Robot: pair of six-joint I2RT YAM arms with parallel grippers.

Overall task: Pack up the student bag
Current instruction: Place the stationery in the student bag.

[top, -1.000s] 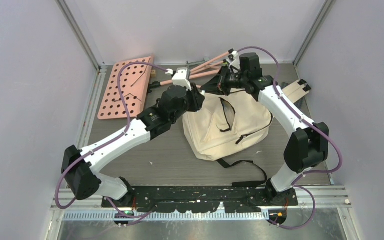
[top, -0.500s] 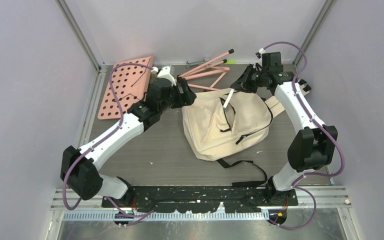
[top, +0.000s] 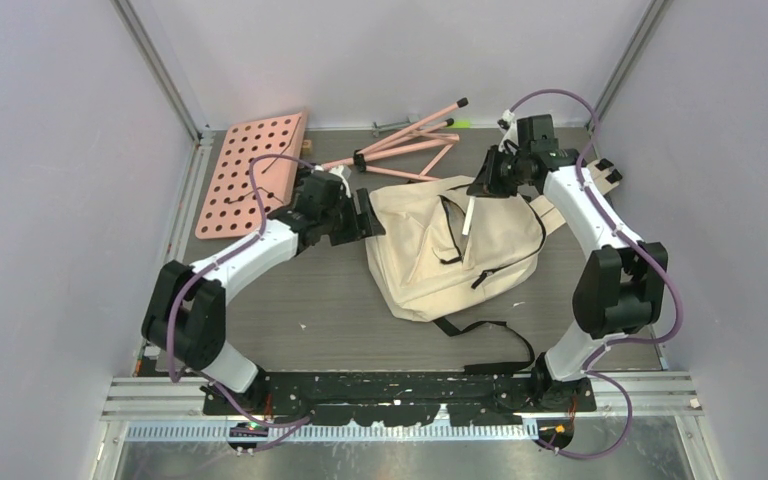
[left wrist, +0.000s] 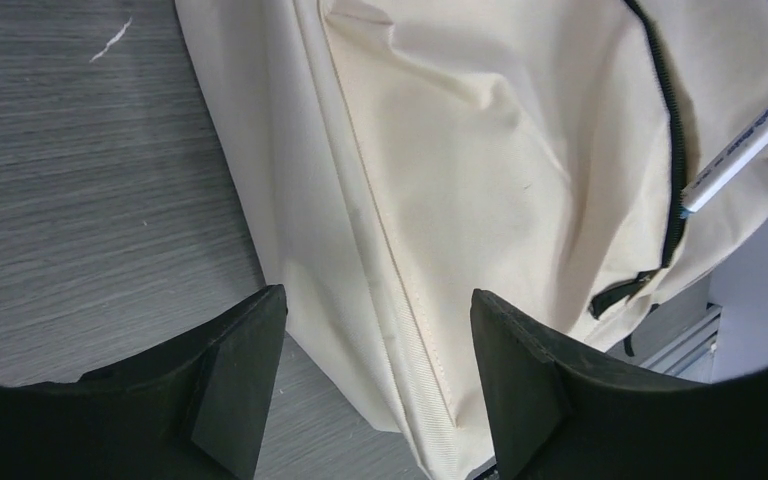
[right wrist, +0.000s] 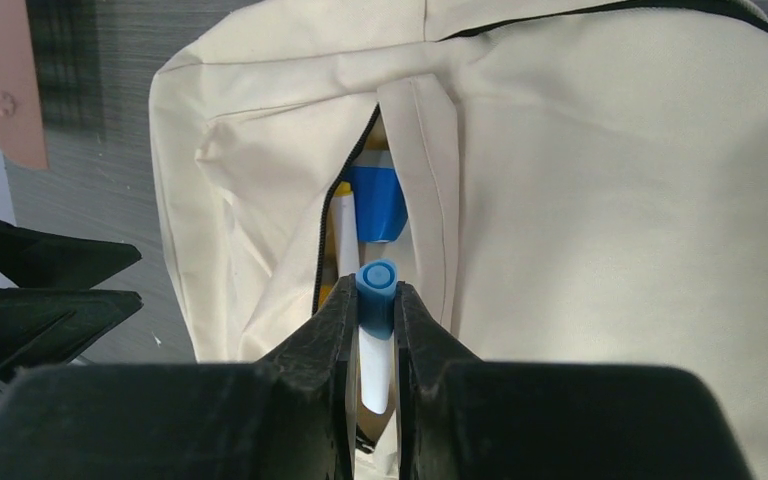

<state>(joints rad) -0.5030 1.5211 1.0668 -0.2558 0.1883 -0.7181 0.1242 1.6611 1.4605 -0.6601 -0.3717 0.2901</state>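
Soft, floppy student bag (top: 415,265) lies central on the worktop (top: 330,300), likely best held by its zipper lip (right wrist: 322,250); left pincer (left wrist: 375,300) spread at its 9 o'clock, right pincer (right wrist: 375,295) pinching a pen (top: 468,215) at 12

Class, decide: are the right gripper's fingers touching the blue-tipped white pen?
Touching. The right wrist view shows the right gripper with both fingers pressed against the pen.

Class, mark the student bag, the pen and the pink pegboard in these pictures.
student bag (top: 415,255), top view, on its cream front panel.
pen (right wrist: 376,288), right wrist view, on its blue end cap.
pink pegboard (top: 235,190), top view, on its middle, between holes.
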